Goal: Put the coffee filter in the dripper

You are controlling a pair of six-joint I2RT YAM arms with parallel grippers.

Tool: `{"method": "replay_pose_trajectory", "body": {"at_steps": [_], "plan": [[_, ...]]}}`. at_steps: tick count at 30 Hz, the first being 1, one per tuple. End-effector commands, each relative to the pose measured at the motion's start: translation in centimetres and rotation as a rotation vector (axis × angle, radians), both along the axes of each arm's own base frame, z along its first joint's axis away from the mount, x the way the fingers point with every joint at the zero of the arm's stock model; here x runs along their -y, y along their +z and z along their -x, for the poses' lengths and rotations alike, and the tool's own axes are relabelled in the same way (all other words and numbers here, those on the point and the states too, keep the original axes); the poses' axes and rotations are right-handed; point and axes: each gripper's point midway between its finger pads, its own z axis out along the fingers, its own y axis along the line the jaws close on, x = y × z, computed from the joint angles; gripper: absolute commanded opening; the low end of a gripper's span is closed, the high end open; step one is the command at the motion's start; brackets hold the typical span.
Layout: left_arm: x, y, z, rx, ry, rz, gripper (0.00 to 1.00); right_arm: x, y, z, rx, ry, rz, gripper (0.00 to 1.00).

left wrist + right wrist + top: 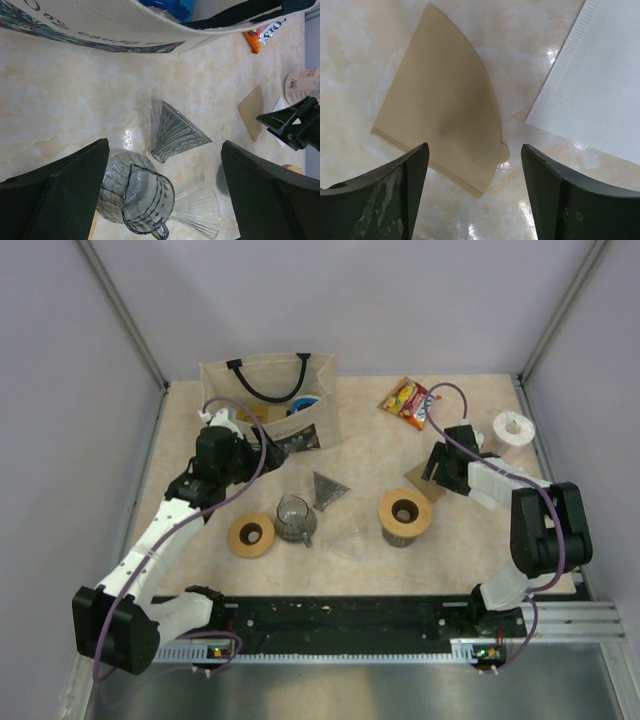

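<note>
Beneath the right wrist, the spread right pincer (474, 150) brackets a tan coffee filter (445, 100) lying flat; only overhead shows the whole dripper (422, 515).

The coffee filter (445, 100) is a brown paper fan pressed flat, with one curved edge, a crimped seam along one straight edge and a faint dark smudge near its middle. It lies flat on the marbled tabletop (360, 60). The dripper (421, 516) stands upright near it but apart, closer to the arms' bases: a flat tan ring with a dark centre hole over a dark grey ribbed body.
</note>
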Motion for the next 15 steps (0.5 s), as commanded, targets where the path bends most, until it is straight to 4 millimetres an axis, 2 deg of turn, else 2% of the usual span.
{"method": "replay_pose_trajectory", "body": {"at_steps": [1, 5, 10, 15], "plan": [[-0.7, 1.4, -0.2, 0.063, 0.019, -0.004, 0.99, 0.0, 0.4, -2.1, 0.033, -0.013, -0.001, 0.73], [-1.0, 1.3, -0.1, 0.062, 0.031, -0.011, 0.99, -0.1, -0.8, -1.6, -0.001, -0.007, -0.005, 0.7], [-1.4, 1.5, -0.1, 0.064, 0.045, -0.015, 0.99, -0.1, -1.7, -1.3, -0.031, -0.009, -0.003, 0.61], [-1.5, 1.3, 0.0, 0.058, 0.049, -0.016, 0.99, 0.0, -2.4, -0.8, -0.064, -0.009, 0.018, 0.6]]}}
